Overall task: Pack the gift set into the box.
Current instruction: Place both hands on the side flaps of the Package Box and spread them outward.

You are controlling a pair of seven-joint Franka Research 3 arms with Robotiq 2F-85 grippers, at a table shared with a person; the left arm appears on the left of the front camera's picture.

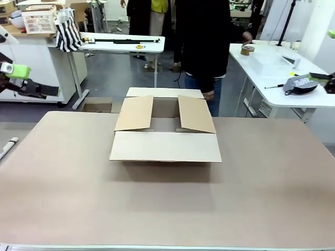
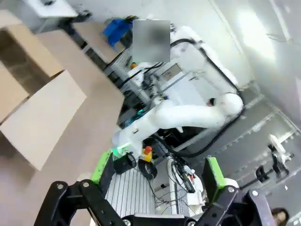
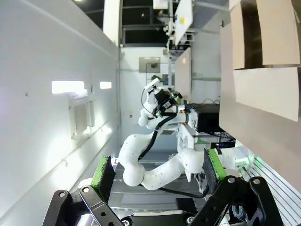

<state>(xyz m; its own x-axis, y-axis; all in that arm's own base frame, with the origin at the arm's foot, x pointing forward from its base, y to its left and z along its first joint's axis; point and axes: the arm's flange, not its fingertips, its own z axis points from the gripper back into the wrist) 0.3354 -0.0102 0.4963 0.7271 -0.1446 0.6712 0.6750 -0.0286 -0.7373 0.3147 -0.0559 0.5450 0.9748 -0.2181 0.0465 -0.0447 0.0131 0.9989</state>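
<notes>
Box (image 1: 165, 147) mid-frame on table (image 1: 167, 209), flaps splayed out. Left gripper (image 2: 157, 170) spread wide, empty; right gripper (image 3: 158, 171) same deal. Person (image 1: 201, 42) top centre behind box.

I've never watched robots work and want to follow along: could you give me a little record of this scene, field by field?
Box: brown cardboard, in the middle of the table, top flaps open
Inside: nothing seen in the part that shows
Person: standing at the far side, just behind the box
Left gripper: open, holding nothing
Right gripper: open, holding nothing
Packing: not yet begun, as far as the pictures tell
</notes>
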